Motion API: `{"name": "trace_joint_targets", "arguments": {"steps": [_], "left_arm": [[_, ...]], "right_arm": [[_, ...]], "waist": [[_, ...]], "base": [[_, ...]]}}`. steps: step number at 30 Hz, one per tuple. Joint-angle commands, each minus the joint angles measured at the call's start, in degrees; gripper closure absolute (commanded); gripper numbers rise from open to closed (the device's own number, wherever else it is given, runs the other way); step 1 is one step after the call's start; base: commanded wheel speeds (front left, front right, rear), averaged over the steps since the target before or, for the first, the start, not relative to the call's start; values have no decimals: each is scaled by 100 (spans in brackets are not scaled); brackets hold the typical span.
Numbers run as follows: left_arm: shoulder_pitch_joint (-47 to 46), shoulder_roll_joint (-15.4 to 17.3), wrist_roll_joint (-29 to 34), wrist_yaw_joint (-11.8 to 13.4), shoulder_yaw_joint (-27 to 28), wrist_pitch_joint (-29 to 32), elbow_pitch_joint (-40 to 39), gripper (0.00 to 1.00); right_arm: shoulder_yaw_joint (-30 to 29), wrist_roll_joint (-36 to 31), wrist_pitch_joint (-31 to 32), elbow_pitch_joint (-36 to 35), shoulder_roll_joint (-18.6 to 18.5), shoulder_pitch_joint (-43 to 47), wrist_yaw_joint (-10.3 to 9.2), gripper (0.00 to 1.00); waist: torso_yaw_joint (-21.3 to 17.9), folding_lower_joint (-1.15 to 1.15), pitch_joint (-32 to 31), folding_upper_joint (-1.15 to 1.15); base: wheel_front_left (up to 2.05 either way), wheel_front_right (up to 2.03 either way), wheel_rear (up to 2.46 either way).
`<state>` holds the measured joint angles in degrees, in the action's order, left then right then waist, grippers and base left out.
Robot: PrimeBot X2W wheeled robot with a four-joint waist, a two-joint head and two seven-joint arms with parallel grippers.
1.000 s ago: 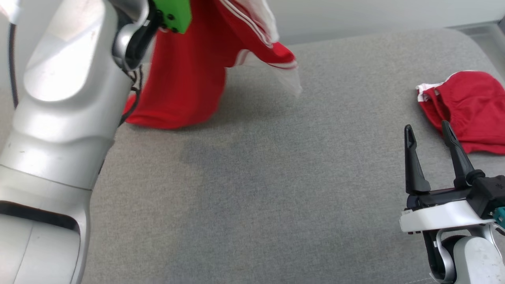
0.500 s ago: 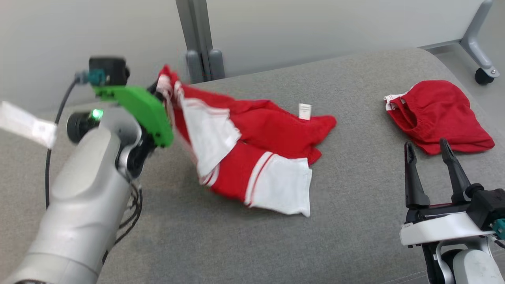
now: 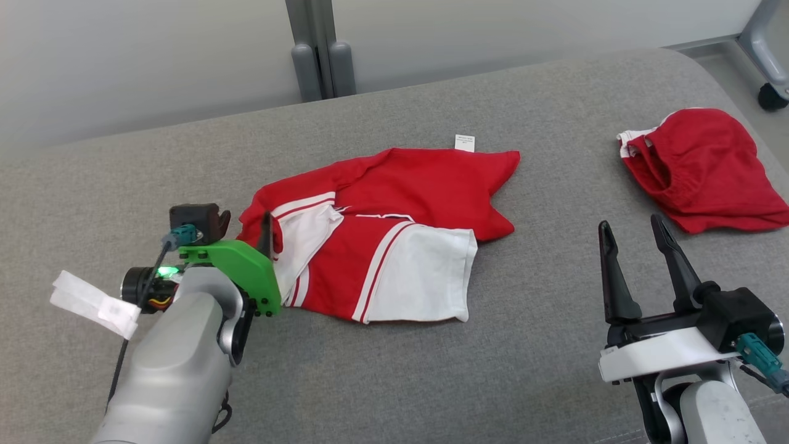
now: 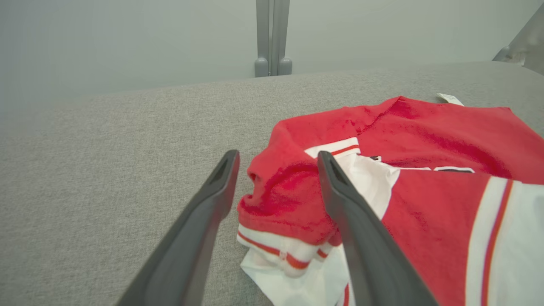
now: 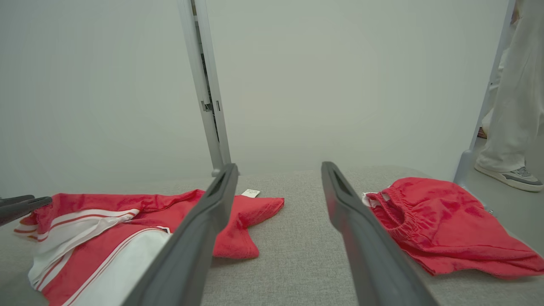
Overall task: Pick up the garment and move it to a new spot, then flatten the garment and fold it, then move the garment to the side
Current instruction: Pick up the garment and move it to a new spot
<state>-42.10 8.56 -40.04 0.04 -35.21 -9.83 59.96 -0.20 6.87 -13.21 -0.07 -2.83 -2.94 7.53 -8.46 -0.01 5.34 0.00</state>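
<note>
Red shorts (image 3: 703, 169) lie crumpled near the right end of the grey padded table (image 3: 431, 370), waistband turned toward its middle. Beyond the far edge a grey post (image 3: 317, 55) stands against a pale wall (image 3: 154, 61). Far right, a black caster (image 3: 773, 97) sits on the floor, near someone's pale trousers (image 5: 516, 93) and a shoe (image 5: 512, 177).

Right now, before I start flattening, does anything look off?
Yes. The red and white garment lies rumpled: one end is bunched between the fingers of the open left gripper, and a white panel is folded over.
</note>
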Motion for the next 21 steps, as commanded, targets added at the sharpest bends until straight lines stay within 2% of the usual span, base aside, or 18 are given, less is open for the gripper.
{"name": "trace_joint_targets", "arguments": {"steps": [1,8,14,21], "left_arm": [[74,-49,95,-1,-45,-184,26,0],[324,-132,278,-100,32,-540,-241,0],[1070,-7,575,143,552,-536,-1407,0],[2379,-101,972,453,1206,-537,-2727,0]], "right_arm": [[15,-36,-20,44,-11,-20,-9,0],[40,-85,35,146,-11,174,-9,0],[61,-114,34,260,-10,272,-9,0],[70,-67,-60,612,-11,370,-9,0]], "waist": [[83,1,-125,0],[330,1,-546,0],[575,1,-779,0],[846,1,-965,0]], "base": [[0,0,0],[0,0,0],[0,0,0],[0,0,0]]}}
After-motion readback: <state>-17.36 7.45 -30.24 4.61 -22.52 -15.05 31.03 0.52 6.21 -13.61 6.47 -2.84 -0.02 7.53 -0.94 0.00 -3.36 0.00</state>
